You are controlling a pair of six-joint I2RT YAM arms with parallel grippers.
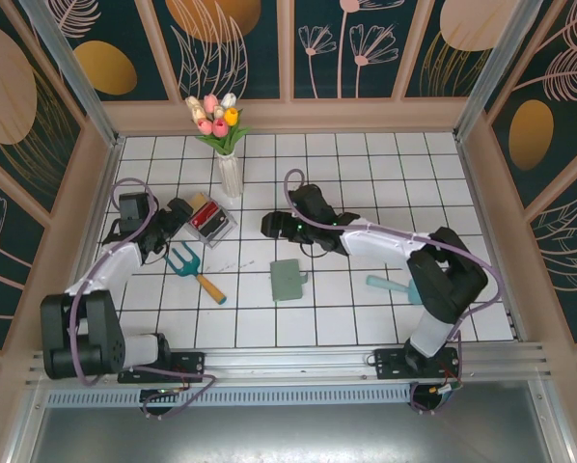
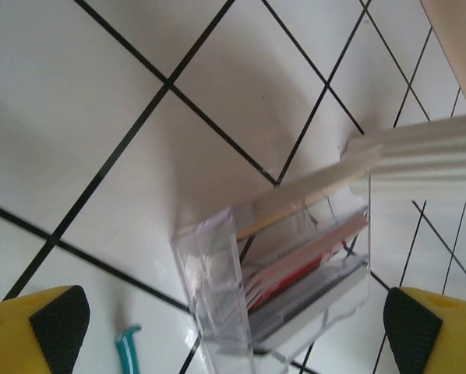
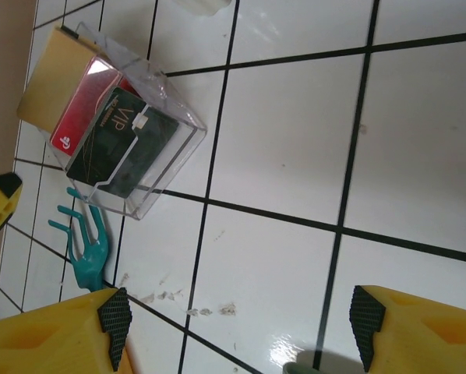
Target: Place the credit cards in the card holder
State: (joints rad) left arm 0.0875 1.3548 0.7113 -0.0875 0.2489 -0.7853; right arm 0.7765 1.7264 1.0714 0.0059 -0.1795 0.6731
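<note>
Bright, even light falls from overhead. Glare gleams on the white tiles (image 3: 295, 347) between the right fingers (image 3: 420, 331); soft shadows spread beyond the left fingers (image 2: 38, 331), whose tips look slightly blurred.

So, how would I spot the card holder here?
Start at the white tulip vase at the back of the tiled table. Come forward and slightly right to mid-table. The card holder lies there: flat, opaque grey-green, unlike the clear box and the handled rake.

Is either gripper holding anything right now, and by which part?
Nothing is held. The left gripper is open, its pads well apart from the clear box of cards between them. The right gripper is open over bare tile.
</note>
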